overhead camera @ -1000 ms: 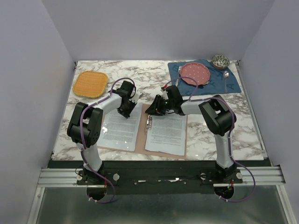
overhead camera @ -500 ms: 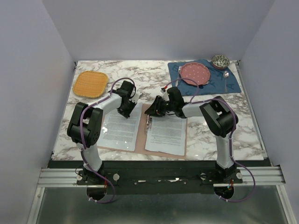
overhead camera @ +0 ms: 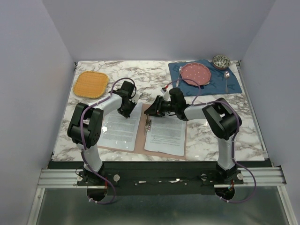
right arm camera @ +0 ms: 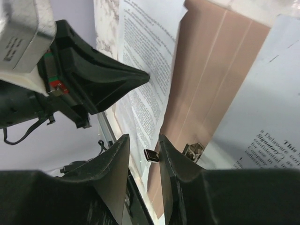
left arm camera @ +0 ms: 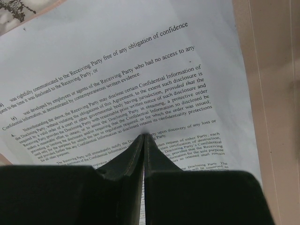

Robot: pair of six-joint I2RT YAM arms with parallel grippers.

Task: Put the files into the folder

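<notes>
Thin pinkish-brown card folder (overhead camera: 141, 133) lies open, centre-near on the table. One white printed paper sheet rests on each half: left sheet (overhead camera: 119, 133), right sheet (overhead camera: 165, 136). Left gripper (left arm camera: 143, 137) is pressed together, tip on left sheet, likely pinning it. Right gripper (right arm camera: 144, 140), jaws part-spread, straddles the small metal clip (right arm camera: 151, 155) at the spine, probably to work it.

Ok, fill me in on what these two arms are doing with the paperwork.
The folder lies open on the table, with the left sheet and right sheet lying on its two halves. The left end effector is shut, its tip down on the left sheet, seemingly pinning it. The right end effector hovers at the top of the spine, jaws apart around a small metal tab beside the clip, not visibly clamping it.
</notes>
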